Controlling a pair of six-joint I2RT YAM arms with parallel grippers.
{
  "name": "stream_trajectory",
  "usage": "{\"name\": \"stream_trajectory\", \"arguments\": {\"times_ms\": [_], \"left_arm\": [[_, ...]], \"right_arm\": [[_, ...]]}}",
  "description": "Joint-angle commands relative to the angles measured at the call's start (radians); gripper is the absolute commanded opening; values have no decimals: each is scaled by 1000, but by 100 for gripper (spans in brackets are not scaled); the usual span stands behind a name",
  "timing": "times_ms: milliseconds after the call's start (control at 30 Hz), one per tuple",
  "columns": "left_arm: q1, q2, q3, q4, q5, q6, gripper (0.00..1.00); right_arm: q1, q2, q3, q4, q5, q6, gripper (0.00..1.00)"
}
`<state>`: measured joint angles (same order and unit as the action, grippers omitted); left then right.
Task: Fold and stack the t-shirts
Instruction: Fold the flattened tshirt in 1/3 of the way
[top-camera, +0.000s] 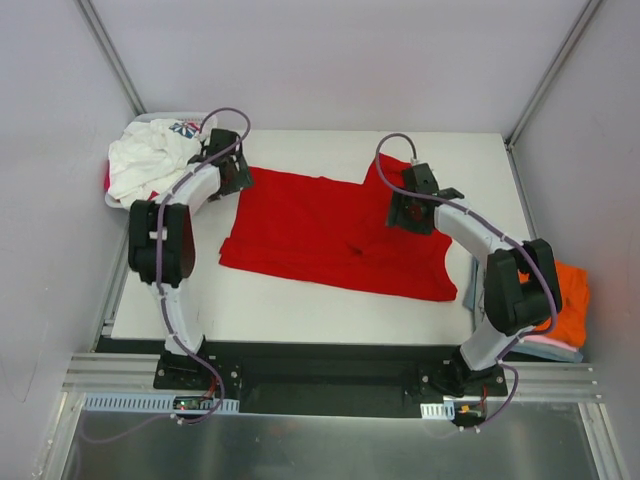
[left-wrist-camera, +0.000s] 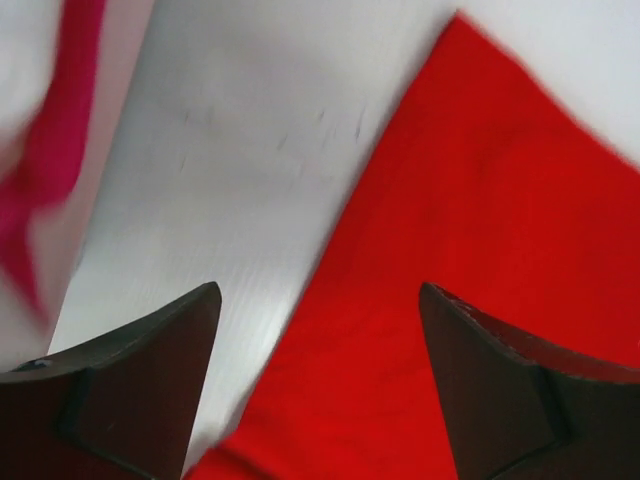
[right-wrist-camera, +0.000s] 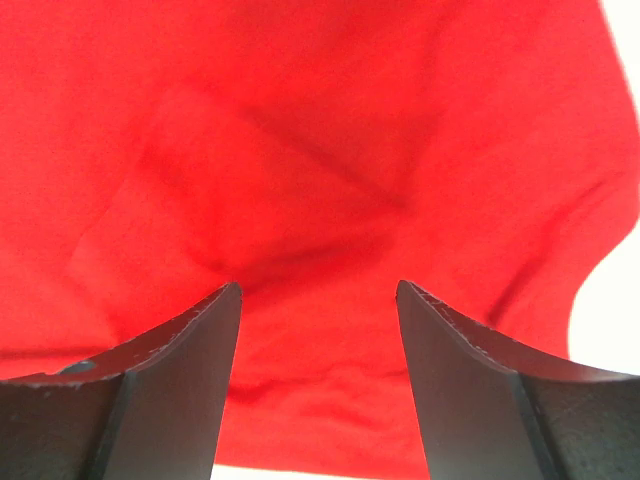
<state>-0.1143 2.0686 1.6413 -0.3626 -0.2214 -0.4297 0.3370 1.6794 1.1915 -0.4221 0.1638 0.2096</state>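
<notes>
Looking down, we see a white table (top-camera: 300, 320) with a plain red t-shirt (top-camera: 320, 225) spread across its middle, a white printed t-shirt (top-camera: 150, 160) heaped at its far left corner and an orange t-shirt (top-camera: 570, 295) off its right edge. Our left gripper (left-wrist-camera: 318, 300) hangs over the red shirt's far left edge, our right gripper (right-wrist-camera: 318, 290) over its creased right part, both jaws spread wide, gripping nothing.
</notes>
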Motion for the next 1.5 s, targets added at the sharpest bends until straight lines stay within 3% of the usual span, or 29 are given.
{"name": "stream_trajectory", "arguments": {"times_ms": [0, 167, 267, 567, 667, 800, 933, 1033, 1133, 1300, 1433, 1467], "left_arm": [[-39, -267, -294, -30, 73, -41, 78], [-96, -429, -573, -27, 71, -90, 71], [-111, -481, -665, -24, 47, -103, 64], [-111, -507, -732, 27, -24, -103, 46], [-113, -507, -716, 27, -16, -92, 49], [-113, -533, -722, 25, -30, -89, 65], [-110, -550, -733, 25, -65, -87, 65], [-107, -525, -715, 27, -68, -83, 55], [-105, -466, -686, 31, -59, -76, 36], [-105, -410, -673, 36, -62, -78, 27], [-105, -413, -666, 39, -68, -73, 0], [-105, -415, -663, 39, -70, -70, 0]], "right_arm": [[92, -89, -10, -24, -3, -27, 67], [145, -75, -23, -15, -18, -16, 67], [161, -76, -30, -10, -18, -15, 67], [189, -61, -49, -3, -7, -3, 67], [192, -49, -40, -9, 0, 1, 66], [191, -43, -36, -10, 3, 1, 66], [191, -30, -41, -12, 3, 1, 66], [194, -23, -47, -6, 3, 2, 66], [192, -20, -50, -4, 8, 4, 66], [192, -23, -53, -7, 22, 4, 66], [194, -26, -50, -12, 37, 4, 66], [192, -27, -52, -12, 40, 5, 67]]}}
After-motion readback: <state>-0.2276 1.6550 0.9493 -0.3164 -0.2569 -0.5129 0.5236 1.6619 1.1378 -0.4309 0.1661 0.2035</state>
